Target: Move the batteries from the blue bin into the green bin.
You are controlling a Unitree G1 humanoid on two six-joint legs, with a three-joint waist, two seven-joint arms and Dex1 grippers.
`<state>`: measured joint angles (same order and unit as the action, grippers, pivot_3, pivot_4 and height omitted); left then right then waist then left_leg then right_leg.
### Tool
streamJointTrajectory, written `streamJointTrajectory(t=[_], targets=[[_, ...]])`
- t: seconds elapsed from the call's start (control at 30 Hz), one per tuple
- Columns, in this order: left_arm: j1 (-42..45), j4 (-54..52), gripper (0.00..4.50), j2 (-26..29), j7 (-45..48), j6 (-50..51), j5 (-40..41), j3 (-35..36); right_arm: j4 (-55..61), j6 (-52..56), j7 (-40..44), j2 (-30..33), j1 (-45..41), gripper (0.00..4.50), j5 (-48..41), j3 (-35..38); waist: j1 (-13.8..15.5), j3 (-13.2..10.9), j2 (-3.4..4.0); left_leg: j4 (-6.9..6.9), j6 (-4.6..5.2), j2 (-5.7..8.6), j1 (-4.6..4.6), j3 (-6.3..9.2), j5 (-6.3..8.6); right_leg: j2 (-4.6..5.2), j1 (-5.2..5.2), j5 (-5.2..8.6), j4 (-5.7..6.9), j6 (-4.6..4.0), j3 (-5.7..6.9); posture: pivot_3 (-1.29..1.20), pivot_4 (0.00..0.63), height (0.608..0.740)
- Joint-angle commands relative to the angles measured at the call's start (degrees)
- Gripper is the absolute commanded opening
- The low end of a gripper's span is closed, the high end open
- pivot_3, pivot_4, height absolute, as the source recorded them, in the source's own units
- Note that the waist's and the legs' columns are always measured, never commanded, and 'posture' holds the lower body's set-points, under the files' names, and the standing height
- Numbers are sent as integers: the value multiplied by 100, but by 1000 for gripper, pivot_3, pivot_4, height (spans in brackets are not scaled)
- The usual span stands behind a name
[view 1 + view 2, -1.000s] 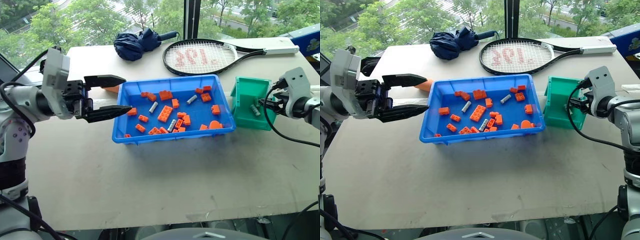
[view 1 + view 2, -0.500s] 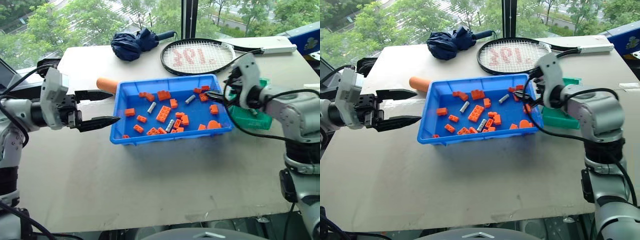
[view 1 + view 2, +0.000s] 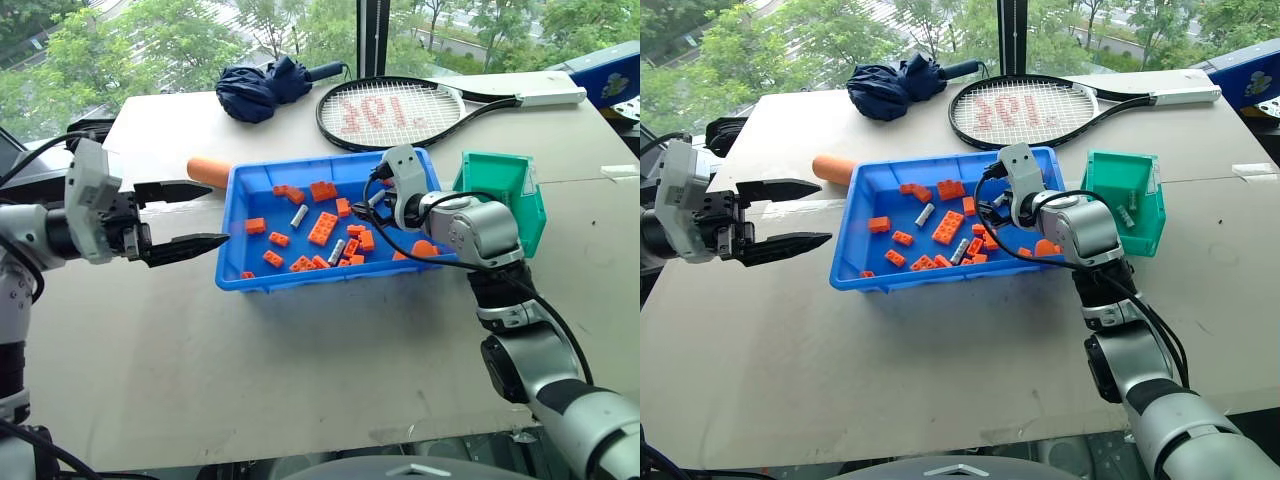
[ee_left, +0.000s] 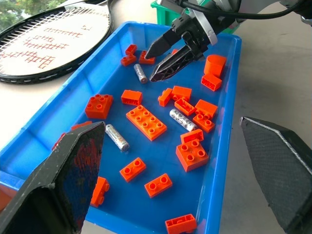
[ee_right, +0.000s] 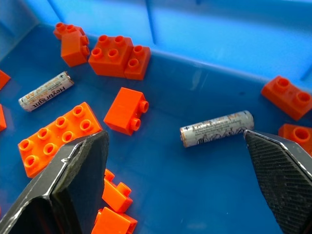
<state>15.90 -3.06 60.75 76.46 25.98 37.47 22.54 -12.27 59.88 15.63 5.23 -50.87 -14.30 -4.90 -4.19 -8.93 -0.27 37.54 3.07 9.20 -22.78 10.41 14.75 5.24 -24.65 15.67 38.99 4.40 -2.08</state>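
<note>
Jaws of the right gripper (image 4: 168, 61) gape wide, empty, over the blue bin's (image 3: 235, 277) far end; a battery (image 5: 217, 128) lies just ahead, long axis crosswise between them. Left gripper (image 3: 195, 215), also apart, hangs outside the bin, farther off. Green bin (image 3: 497, 180) sits beside.

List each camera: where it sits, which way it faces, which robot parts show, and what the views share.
Left eye and right eye views: on the head, looking forward and down at the table; both arms show, left gripper open beside the blue bin, right gripper open inside it.
Left wrist view: looks along its black fingers into the bin.
Right wrist view: looks close at the bin floor between its fingers.
Shared: both wrist views show the batteries among orange bricks.
</note>
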Motion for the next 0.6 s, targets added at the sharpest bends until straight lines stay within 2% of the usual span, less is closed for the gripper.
streamJointTrajectory(t=[0.03, 0.23, 0.6], targets=[[-6, -162, 4500, 61, -45, -28, 80, 248, -306, -180, -156, -206, -268, 4453, -4, 223, -17, 0, 0, 0, 0, 0, 0, 0, 0, -1, -1, 0, 0, 0, 0, 0, 150, 740], [1, -136, 4500, -27, -126, -132, 63, 229, -1613, -951, -601, -593, -762, 4453, 135, 599, -93, 0, 1, 0, -2, 0, 0, 0, -1, -2, -1, -1, 3, -2, 0, 0, 150, 740], [59, -148, 4500, -19, -165, -146, 73, 189, -3331, -2166, -595, -713, -1316, 4453, 684, 402, -202, 2, 1, -1, -3, 0, 2, 2, -2, -4, -2, -1, 4, -2, 0, 0, 150, 740]])
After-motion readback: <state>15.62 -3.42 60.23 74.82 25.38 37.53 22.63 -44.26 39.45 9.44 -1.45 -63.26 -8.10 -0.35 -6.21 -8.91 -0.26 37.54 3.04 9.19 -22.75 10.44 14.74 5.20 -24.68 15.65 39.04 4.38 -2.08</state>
